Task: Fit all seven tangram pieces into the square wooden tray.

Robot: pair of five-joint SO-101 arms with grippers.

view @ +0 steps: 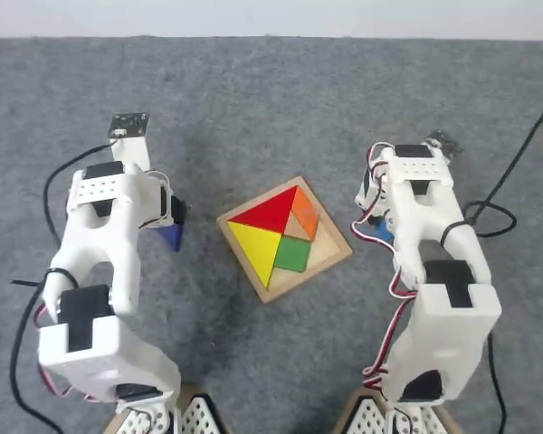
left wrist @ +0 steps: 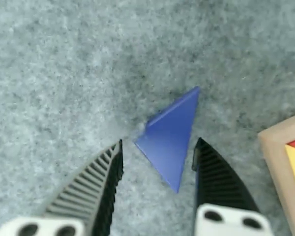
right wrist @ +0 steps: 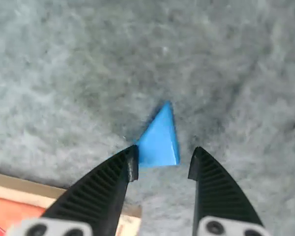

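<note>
Tray (view: 312,276): sat corner-on upon the grey carpet (view: 253,99), between the two arms.
Seated pieces: red triangle (view: 270,212), yellow triangle (view: 258,246), green square (view: 292,255) and orange piece (view: 305,217); showed bare wood along the side nearer the right arm.
Left gripper (left wrist: 160,141): hung spread wide, one finger on each side of the dark blue triangle (left wrist: 169,135), clamped on nothing.
Dark blue triangle: lay flat on the carpet, off the tray and apart from it.
Right gripper (right wrist: 165,148): stood open about the light blue triangle (right wrist: 160,140), one finger at its edge, no hold taken.
Light blue triangle: lay on the carpet near the tray's rim.
Risk, closing: probably slanted edges under the fingers; could twist or squirt a triangle free.
Risk, right: lopsided contact could shove the piece aside.
Risk, placing: tight remaining gap; could ride a misturned piece onto the rim or disturb the seated pieces.
</note>
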